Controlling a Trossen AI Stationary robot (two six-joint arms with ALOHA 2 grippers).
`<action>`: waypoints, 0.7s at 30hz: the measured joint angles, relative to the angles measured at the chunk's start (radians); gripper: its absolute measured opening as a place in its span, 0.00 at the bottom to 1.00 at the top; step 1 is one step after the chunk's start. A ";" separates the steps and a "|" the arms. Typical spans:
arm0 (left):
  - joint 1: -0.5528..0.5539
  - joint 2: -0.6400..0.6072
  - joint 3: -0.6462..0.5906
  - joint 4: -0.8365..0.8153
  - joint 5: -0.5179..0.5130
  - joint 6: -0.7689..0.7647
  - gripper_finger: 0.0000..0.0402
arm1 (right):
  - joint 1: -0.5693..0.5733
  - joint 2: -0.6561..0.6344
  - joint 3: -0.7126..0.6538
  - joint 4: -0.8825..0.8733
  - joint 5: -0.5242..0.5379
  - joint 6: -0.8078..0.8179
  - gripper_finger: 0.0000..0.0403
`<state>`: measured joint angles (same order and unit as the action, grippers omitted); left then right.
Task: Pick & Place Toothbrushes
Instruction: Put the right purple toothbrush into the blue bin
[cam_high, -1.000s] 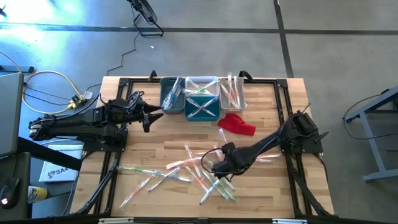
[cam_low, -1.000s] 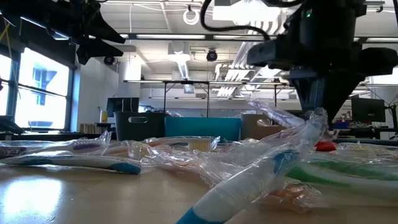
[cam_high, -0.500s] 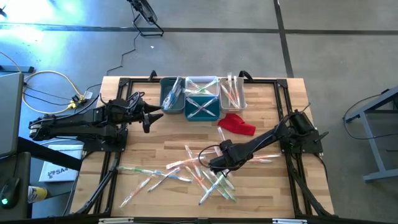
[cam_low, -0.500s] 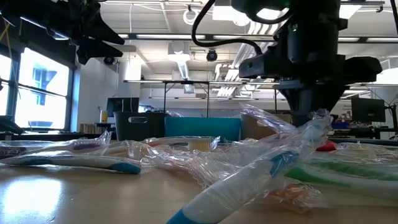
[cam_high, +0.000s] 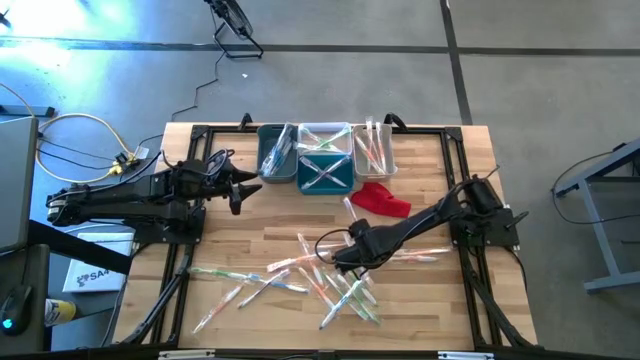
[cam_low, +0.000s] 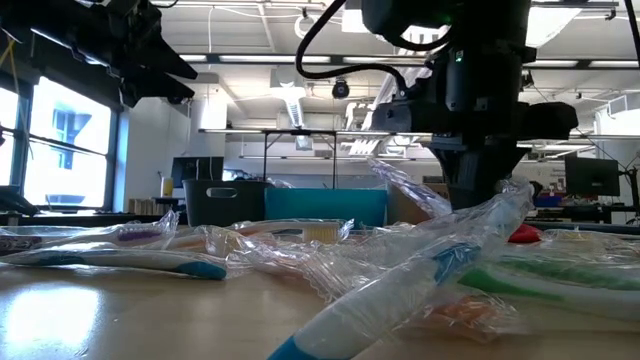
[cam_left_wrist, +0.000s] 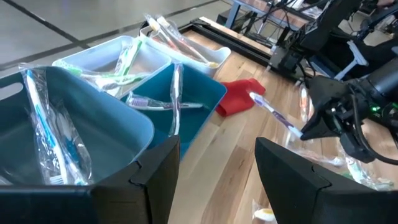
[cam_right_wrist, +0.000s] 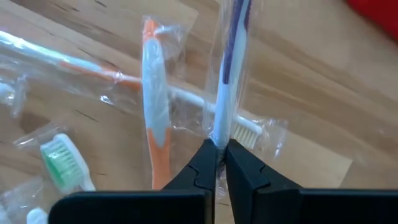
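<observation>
right gripper (cam_right_wrist: 216, 163) jaws pinching wrapped purple toothbrush (cam_right_wrist: 229, 68) | left gripper (cam_left_wrist: 214, 168) jaws spread | no legible writing

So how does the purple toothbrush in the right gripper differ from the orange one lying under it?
The purple-handled wrapped toothbrush is pinched between the right gripper fingers and lifted off the wood; the orange-handled wrapped toothbrush lies flat on the wooden table, untouched. Both are in clear plastic wrappers.
</observation>
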<state>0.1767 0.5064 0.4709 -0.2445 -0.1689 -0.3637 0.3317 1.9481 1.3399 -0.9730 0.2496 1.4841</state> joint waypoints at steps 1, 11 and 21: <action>0.000 0.000 0.000 0.001 0.000 0.000 0.51 | 0.000 -0.003 0.000 0.000 0.006 -0.008 0.02; 0.000 0.000 0.000 0.001 0.000 0.000 0.51 | -0.036 -0.097 0.000 -0.003 0.110 -0.123 0.02; 0.000 0.000 0.000 0.001 0.000 0.000 0.51 | -0.199 -0.139 0.000 0.099 0.104 -0.507 0.02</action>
<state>0.1768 0.5064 0.4709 -0.2432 -0.1691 -0.3637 0.1326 1.8091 1.3399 -0.8744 0.3533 0.9767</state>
